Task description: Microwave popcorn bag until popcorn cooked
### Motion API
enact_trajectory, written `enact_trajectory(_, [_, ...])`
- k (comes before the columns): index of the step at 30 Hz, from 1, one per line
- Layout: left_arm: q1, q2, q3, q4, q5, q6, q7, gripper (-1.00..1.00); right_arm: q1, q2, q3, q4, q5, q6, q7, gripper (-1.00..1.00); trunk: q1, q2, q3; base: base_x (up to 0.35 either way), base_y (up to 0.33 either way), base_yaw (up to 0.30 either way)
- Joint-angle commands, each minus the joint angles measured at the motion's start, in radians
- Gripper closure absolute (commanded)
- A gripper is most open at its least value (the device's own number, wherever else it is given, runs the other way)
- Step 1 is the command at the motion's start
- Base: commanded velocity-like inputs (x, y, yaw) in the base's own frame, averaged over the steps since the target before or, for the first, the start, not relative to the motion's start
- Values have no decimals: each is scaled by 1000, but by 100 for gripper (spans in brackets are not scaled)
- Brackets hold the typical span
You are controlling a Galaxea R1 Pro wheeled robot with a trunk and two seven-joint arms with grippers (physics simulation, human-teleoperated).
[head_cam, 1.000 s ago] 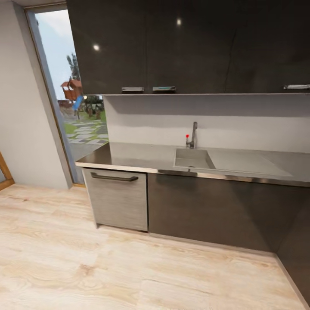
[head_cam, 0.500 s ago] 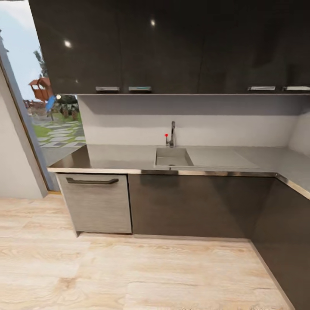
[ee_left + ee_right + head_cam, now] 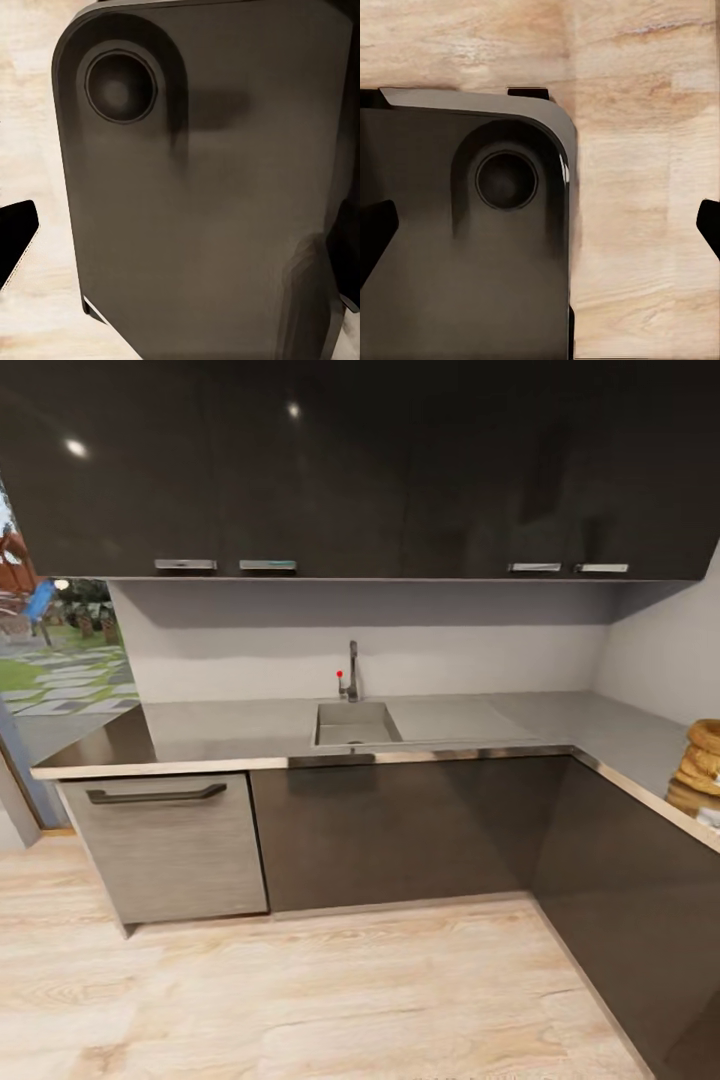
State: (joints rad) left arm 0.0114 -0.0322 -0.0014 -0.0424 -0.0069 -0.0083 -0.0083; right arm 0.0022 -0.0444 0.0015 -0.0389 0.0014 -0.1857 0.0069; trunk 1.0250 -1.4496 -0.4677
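A corner of the kitchen, seen from the robot's head: the grey bench [image 3: 250, 730] runs across the middle of the frame over dark cabinets [image 3: 400, 830], then turns toward the lower right along the side wall. A sink [image 3: 355, 724] is sunk into it at centre, with a tap [image 3: 352, 672] carrying a small red knob behind it. Glossy dark wall cupboards [image 3: 350, 470] fill the top of the frame, catching two ceiling-light reflections. At lower left a grey-fronted appliance [image 3: 170, 850] with a dark bar handle sits under the bench; its make cannot be told. At the far left edge a glazed opening [image 3: 50, 660] shows a strip of garden paving, cut off by the frame. At the right edge, on the bench, a tan-brown rolled shape [image 3: 702, 765] is half cropped; it may be the popcorn bag, but no label is readable. Light wood floor [image 3: 300, 990] covers the bottom of the frame. In the left wrist view a dark rounded panel of the robot's body [image 3: 202, 195] with a round recess blocks nearly everything, a black tip at the left edge; in the right wrist view a similar dark panel [image 3: 457, 247] lies over floorboards, black tips at both side edges. Whether either gripper is open or closed cannot be told.
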Motion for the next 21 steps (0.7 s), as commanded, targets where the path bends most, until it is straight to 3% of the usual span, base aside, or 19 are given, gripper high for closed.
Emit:
enact_trajectory(1, [1, 0, 0, -2, -1, -1, -1, -100, 0, 0, 0, -1, 0, -2, 1, -100, 0, 0, -1, 0, 0, -297])
enact_trajectory(21, [1, 0, 0, -2, -1, -1, -1, -100, 0, 0, 0, -1, 0, -2, 1, -100, 0, 0, -1, 0, 0, -297])
